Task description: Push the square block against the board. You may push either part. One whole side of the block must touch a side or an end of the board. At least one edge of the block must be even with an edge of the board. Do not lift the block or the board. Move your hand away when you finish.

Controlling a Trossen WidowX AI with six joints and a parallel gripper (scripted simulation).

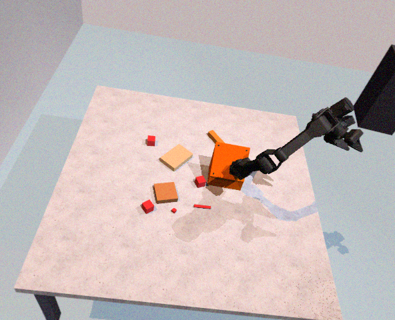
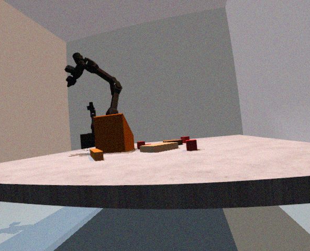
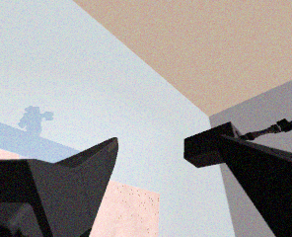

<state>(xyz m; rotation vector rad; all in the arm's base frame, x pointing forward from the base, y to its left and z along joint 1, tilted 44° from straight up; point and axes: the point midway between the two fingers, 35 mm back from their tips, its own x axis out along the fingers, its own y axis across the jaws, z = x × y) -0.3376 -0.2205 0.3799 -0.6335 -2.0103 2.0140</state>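
The orange-brown square block (image 1: pixel 165 192) (image 2: pixel 173 141) lies flat on the table. The light tan board (image 1: pixel 175 157) (image 2: pixel 159 147) lies flat behind it in the top view, turned at an angle to it. A strip of table shows between them, so they are apart. My gripper (image 1: pixel 355 150) (image 2: pixel 66 78) (image 3: pixel 167 141) is open with nothing between its fingers. It is raised high, off the right edge of the table in the top view, far from both parts.
Red cubes (image 1: pixel 151 140) (image 1: pixel 200 181) (image 1: pixel 147 206) stand around the two parts. A tiny red piece (image 1: pixel 173 210) and a red stick (image 1: pixel 202 207) lie near the block. The big orange base (image 1: pixel 228 157) (image 2: pixel 109 133) and an orange bar (image 1: pixel 215 137) (image 2: pixel 97 155) are to the right in the top view.
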